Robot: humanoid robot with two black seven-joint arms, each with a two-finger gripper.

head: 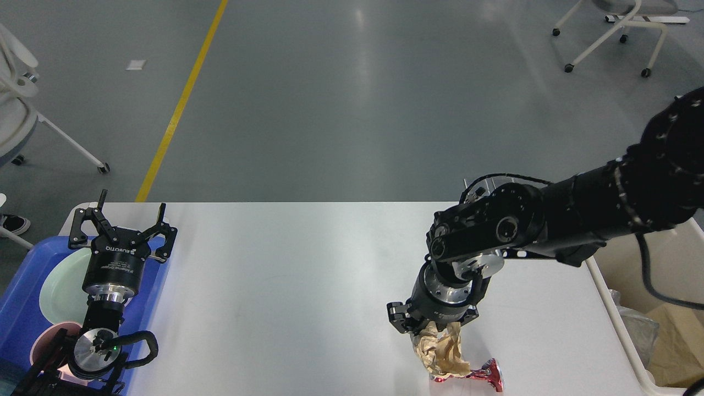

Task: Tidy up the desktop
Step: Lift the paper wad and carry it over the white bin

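The white desktop (286, 275) fills the lower part of the head view. My right gripper (432, 327) points down over its front right part, shut on a crumpled brown paper (443, 355) that hangs from it above the table. A crumpled red can (484, 374) lies on the desktop just below and right of the paper. My left gripper (122, 220) is open and empty, held over the far edge of the blue tray (22, 297) at the left.
The blue tray holds a pale green plate (63, 291) and a pink cup (47, 344). A cream plastic bin (654, 286) with paper and plastic waste stands off the table's right edge. White chairs stand on the grey floor beyond.
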